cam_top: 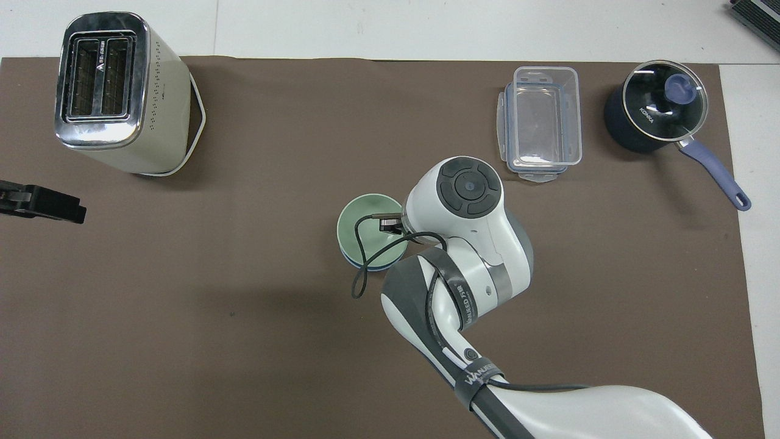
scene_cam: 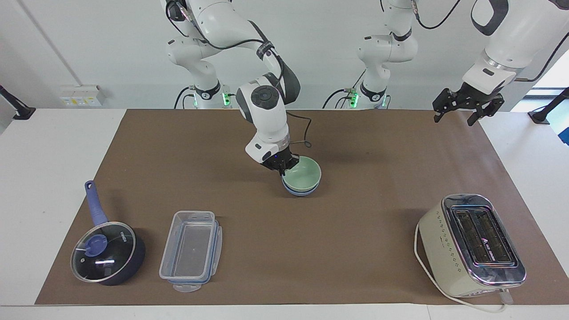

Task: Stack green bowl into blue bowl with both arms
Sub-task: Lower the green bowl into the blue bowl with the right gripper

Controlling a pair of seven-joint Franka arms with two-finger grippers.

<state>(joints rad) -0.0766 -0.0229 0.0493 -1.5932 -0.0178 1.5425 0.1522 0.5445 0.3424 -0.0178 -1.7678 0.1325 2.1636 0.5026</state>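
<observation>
The pale green bowl (scene_cam: 304,176) (cam_top: 364,227) sits nested in the light blue bowl (scene_cam: 301,191) (cam_top: 356,261) at the middle of the brown mat; only the blue bowl's rim shows under it. My right gripper (scene_cam: 282,167) is shut on the green bowl's rim, on the side toward the right arm's end of the table. In the overhead view the right arm's wrist hides those fingers. My left gripper (scene_cam: 467,106) (cam_top: 42,203) hangs open and empty above the mat's edge at the left arm's end, where that arm waits.
A cream toaster (scene_cam: 472,244) (cam_top: 113,91) stands at the left arm's end, farther from the robots than the bowls. A clear plastic container (scene_cam: 191,250) (cam_top: 541,122) and a dark blue saucepan with glass lid (scene_cam: 106,251) (cam_top: 661,113) lie toward the right arm's end.
</observation>
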